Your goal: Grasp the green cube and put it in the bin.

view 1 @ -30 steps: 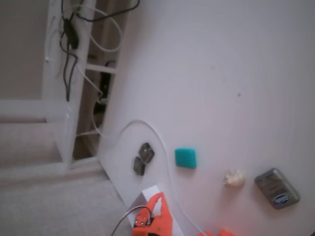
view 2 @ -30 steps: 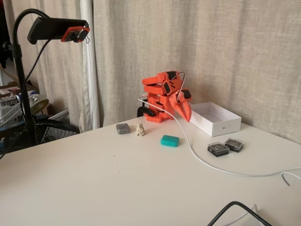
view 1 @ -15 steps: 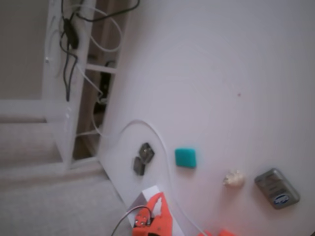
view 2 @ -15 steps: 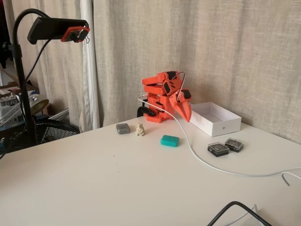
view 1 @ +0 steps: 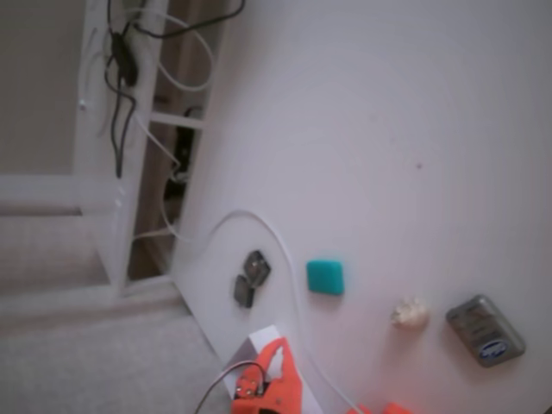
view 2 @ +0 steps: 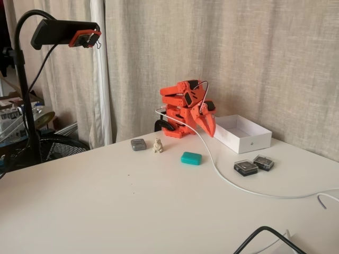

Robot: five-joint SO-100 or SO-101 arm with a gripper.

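The green cube (view 1: 325, 277) (view 2: 190, 158) lies flat on the white table, a small teal block with rounded corners. The orange arm is folded back at the table's far edge. Its gripper (view 2: 211, 132) (view 1: 278, 348) points down, shut on nothing, and hangs just left of the bin (view 2: 249, 138). The cube rests a short way in front of the gripper, apart from it. In the fixed view from above only a white corner of the bin (view 1: 255, 345) shows beside the gripper.
Two dark grey pieces (view 1: 251, 278) (view 2: 254, 165) lie near the bin. A small beige figurine (view 2: 157, 145) (view 1: 410, 313) and a grey device (view 2: 138, 144) (view 1: 485, 329) sit on the cube's other side. A white cable (view 2: 222, 177) runs between cube and pieces. A camera stand (view 2: 32, 79) rises at the left.
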